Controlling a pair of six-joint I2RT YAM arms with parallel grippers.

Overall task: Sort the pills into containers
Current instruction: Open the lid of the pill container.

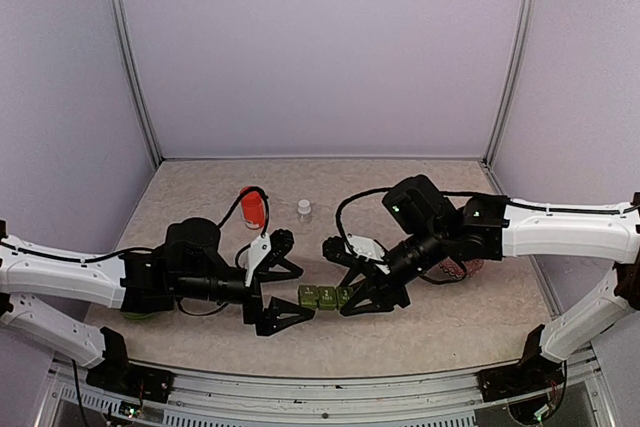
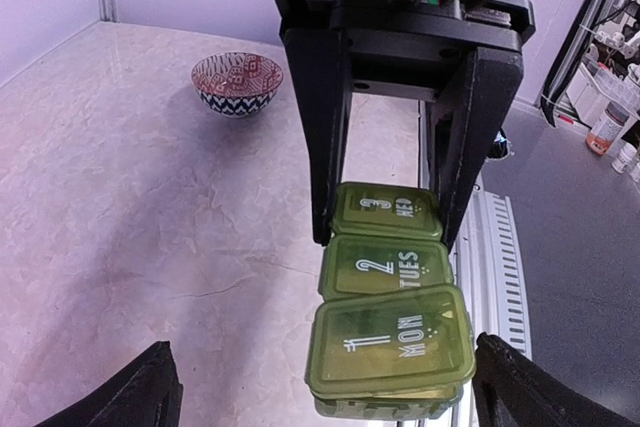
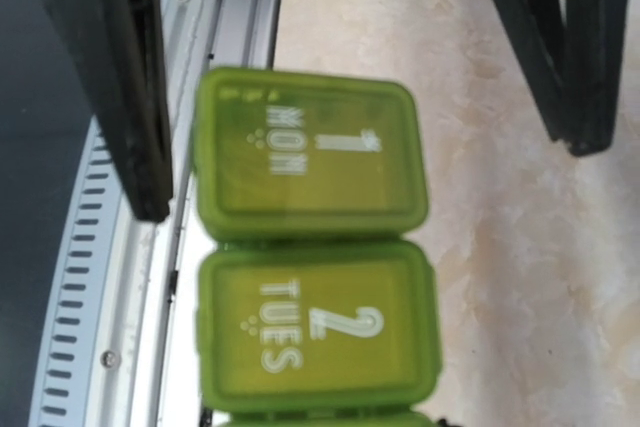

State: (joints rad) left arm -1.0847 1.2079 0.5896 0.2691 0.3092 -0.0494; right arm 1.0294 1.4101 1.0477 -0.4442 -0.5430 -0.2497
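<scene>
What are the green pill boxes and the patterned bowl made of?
The pill boxes look like plastic: slightly see-through green, smooth and a bit shiny, with light glinting on the lids and white day names that seem printed on. The bowl is probably glazed ceramic, since it is glossy with a painted red and blue pattern, though hard plastic can't be ruled out.

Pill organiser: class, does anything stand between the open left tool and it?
Nothing visible does. The left tool flanks the MON end of the pill organiser, while the right tool grips the WED end.
</scene>
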